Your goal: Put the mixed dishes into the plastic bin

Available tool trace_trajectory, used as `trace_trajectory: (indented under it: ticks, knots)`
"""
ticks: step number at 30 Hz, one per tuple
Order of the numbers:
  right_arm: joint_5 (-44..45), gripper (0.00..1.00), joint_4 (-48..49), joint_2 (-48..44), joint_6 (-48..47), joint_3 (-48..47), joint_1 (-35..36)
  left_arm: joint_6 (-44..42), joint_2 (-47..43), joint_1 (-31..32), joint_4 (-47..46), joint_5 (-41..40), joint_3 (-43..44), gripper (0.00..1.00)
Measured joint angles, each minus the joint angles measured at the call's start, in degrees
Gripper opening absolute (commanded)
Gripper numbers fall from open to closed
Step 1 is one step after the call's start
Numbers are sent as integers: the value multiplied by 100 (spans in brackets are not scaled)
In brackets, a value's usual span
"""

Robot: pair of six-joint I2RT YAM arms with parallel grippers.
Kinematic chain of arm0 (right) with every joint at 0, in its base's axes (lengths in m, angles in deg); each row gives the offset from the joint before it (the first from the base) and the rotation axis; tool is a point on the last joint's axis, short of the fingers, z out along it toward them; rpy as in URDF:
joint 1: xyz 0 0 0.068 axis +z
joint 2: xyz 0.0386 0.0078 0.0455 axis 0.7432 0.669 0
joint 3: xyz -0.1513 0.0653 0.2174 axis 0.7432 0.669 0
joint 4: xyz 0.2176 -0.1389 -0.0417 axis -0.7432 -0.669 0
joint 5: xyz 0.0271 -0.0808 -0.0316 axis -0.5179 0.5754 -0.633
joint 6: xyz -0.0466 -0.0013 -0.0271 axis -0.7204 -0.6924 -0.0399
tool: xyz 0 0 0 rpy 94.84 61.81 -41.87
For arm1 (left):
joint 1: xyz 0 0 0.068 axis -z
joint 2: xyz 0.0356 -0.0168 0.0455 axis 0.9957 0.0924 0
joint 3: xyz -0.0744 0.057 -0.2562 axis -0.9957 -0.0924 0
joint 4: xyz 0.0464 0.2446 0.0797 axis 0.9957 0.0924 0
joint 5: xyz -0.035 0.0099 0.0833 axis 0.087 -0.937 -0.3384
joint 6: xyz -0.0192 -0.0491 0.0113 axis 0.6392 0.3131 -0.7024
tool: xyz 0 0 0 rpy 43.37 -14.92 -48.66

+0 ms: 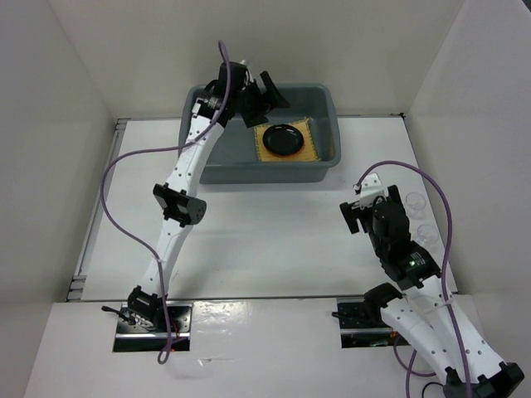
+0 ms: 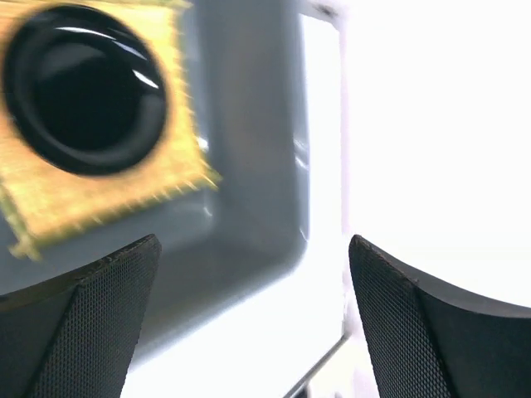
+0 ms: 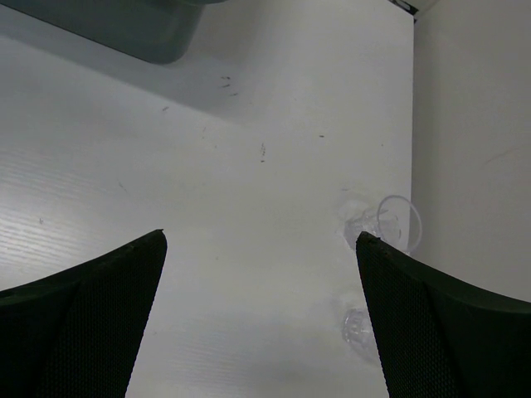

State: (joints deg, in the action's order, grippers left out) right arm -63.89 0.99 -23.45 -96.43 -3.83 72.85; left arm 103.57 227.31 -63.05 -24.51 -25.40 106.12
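This is a robotics lab test cell, not a home or kitchen. A white table [image 1: 265, 240] is boxed in by plain white panels [image 1: 50, 124] on the left, far and right sides. Two white robot arms [image 1: 189, 162] are bolted on metal plates [image 1: 181, 332] at the near edge, with purple cables [image 1: 103, 195] looping loose. A grey-blue plastic bin [image 1: 257, 172] sits at the far side.
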Motion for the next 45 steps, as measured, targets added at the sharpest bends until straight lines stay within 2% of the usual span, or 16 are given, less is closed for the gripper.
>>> trace_trajectory:
  ticks: [4, 8, 10, 12, 14, 17, 18, 20, 21, 23, 28, 34, 40, 42, 43, 45]
  knots:
    - [22, 99, 7, 122, 2, 0, -442, -483, -610, 398, 610, -352, 96, 100]
    - [48, 99, -37, 608, -55, -164, -999, -1189, -1272, 876, 1526, -1880, -9, 100]
    - [-72, 99, -306, 1314, -155, -758, -1436, -1486, -1934, 1200, 1733, -2793, -616, 100]
    - [-315, 99, -588, 2415, -175, -1781, -2081, -1495, -2944, 1563, 1781, -3429, -1755, 100]
    - [-599, 98, -804, 3689, -164, -3058, -2920, -1464, -4098, 1808, 1434, -3705, -3390, 100]
    - [-800, 97, -750, 5545, -164, -4402, -3947, -1314, -6314, 1679, 256, -3657, -6675, 100]
    - [-767, 98, -717, 5899, -173, -4463, -4127, -1161, -7136, 1499, -411, -3532, -7949, 100]
    - [-634, 98, -802, 6380, -236, -4236, -4273, -933, -8384, 1134, -667, -3362, -9567, 100]
    - [-575, 98, -870, 6505, -275, -4059, -4245, -813, -8889, 957, -752, -3309, -10170, 100]
    - [-518, 98, -970, 6553, -328, -3696, -4068, -654, -9517, 846, -741, -3195, -10815, 100]
    - [-470, 98, -962, 6498, -345, -3289, -3703, -533, -10236, 800, -761, -2944, -11350, 100]
    - [-474, 95, -826, 6494, -345, -3099, -3689, -400, -10439, 782, -706, -2677, -11617, 100]
    - [-643, 67, -654, 6832, -448, -3097, -3689, -254, -10585, 778, -605, -2583, -11654, 100]
    - [-756, 51, -658, 6988, -507, -3097, -3689, -214, -10653, 778, -564, -2586, -11654, 100]
    - [-793, 40, -658, 7051, -535, -3097, -3689, -155, -10684, 772, -549, -2583, -11654, 100]
    - [-887, 29, -660, 7101, -581, -3097, -3689, -90, -10754, 750, -538, -2586, -11658, 100]
